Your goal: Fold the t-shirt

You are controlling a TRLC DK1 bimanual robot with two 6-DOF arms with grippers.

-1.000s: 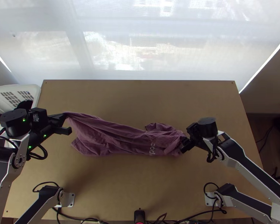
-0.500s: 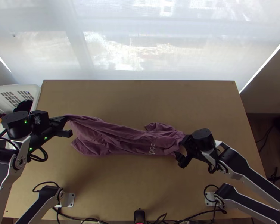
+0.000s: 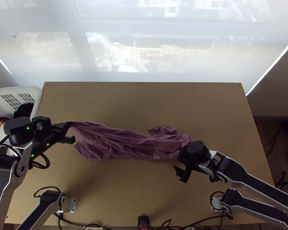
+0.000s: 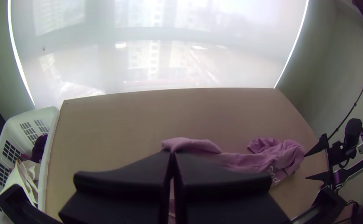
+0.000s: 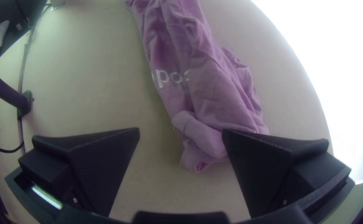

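A mauve shirt (image 3: 121,141) lies bunched into a long, wrinkled strip running left to right across the middle of a light wooden tabletop (image 3: 144,103). At the shirt's left end, the left tool (image 3: 68,124) has its two flat black fingers together, clamped on an upper corner, and the cloth narrows to a point there. Below that corner, the left part of the shirt fans out in loose folds. Pale lettering (image 3: 156,153) shows along the shirt's near side, toward the right end, and a small flap (image 3: 159,130) of cloth sticks out on the far side. The right tool (image 3: 177,160) is at the shirt's right end, on the near side, its fingers wide apart. In the right wrist view, one of them overlaps the shirt's edge, beside a rolled bit of cloth (image 5: 200,159); whether they touch, I cannot tell. Left of the shirt, past the left tool, a white slatted basket (image 4: 52,137) stands beside the tabletop, holding dark cloth (image 4: 39,147) and cream cloth (image 4: 19,180). Beyond the shirt, behind the far edge, hangs a bright, sheer screen (image 3: 117,46).
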